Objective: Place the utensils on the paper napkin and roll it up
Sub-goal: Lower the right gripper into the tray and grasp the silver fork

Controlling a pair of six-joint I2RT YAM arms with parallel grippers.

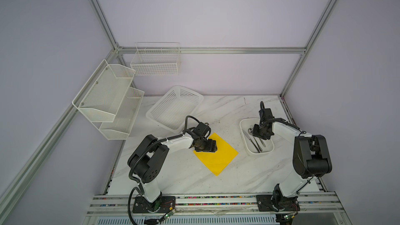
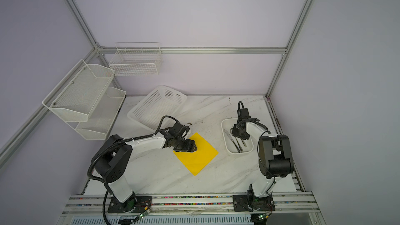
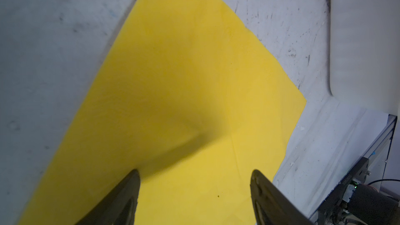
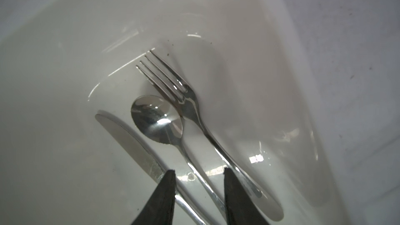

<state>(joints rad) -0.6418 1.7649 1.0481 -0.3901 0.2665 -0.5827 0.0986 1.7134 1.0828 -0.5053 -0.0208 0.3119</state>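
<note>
The yellow paper napkin (image 1: 220,159) (image 2: 200,159) lies flat on the marble table, turned like a diamond. My left gripper (image 3: 194,172) (image 1: 215,146) hovers open over its left corner with nothing between the fingers. The utensils lie in a white tray (image 1: 244,124) at the right: a knife (image 4: 129,141), a spoon (image 4: 157,120) and a fork (image 4: 188,102), side by side. My right gripper (image 4: 198,170) is down inside the tray. Its jaws stand part open on either side of the spoon's handle, with a gap on each side.
A white perforated basket (image 1: 175,107) stands behind the napkin at the back left. Mesh shelves (image 1: 108,98) and a wire basket (image 1: 155,61) hang on the left and back walls. The tray's wall (image 3: 363,40) is close to the napkin's right corner.
</note>
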